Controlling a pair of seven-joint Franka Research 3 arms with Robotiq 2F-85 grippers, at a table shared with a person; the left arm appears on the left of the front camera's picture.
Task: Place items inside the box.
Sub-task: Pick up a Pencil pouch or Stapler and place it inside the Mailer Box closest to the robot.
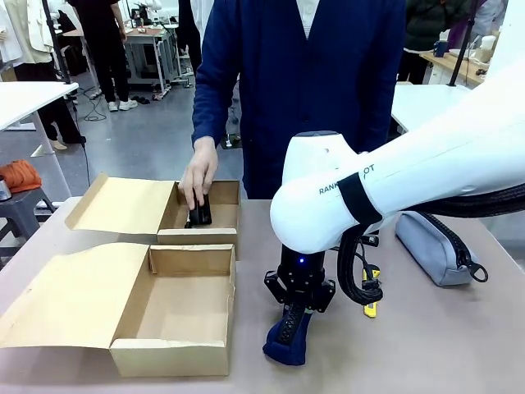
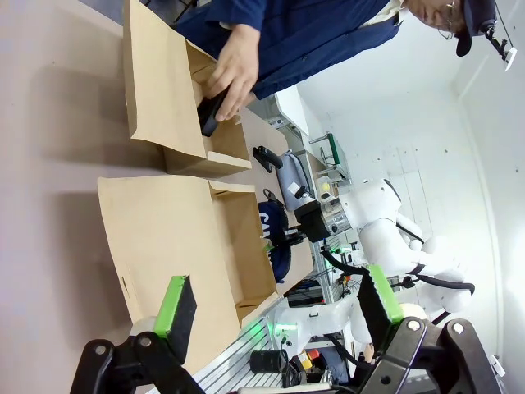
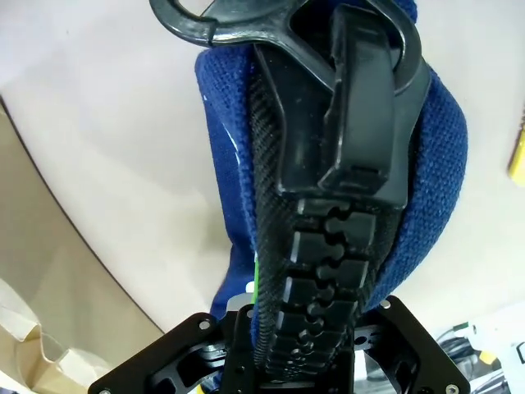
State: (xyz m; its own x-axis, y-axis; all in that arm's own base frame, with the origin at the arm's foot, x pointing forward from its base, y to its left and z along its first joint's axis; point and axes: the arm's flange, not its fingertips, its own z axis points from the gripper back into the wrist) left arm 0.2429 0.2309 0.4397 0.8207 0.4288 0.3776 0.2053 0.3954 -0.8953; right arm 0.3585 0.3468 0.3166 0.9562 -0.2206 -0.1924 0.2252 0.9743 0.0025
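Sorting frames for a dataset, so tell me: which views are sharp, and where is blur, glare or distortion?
Front view: evenly lit, sharp, soft shadow inside the near box. Left wrist view: rolled sideways, wide-angle stretch, the left arm's fingers in focus. Right wrist view: navy zip pencil pouch very close, its zip sharp with a faint sheen.

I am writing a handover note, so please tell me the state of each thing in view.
near box: open, empty
far box: open
black stapler: inside the far box, gripped by the person's hand
navy pouch: held upright
grey pouch: lying flat, zipped
utility knife: lying flat, partly hidden
left gripper: jaws open, empty
right gripper: jaws shut on the navy pouch
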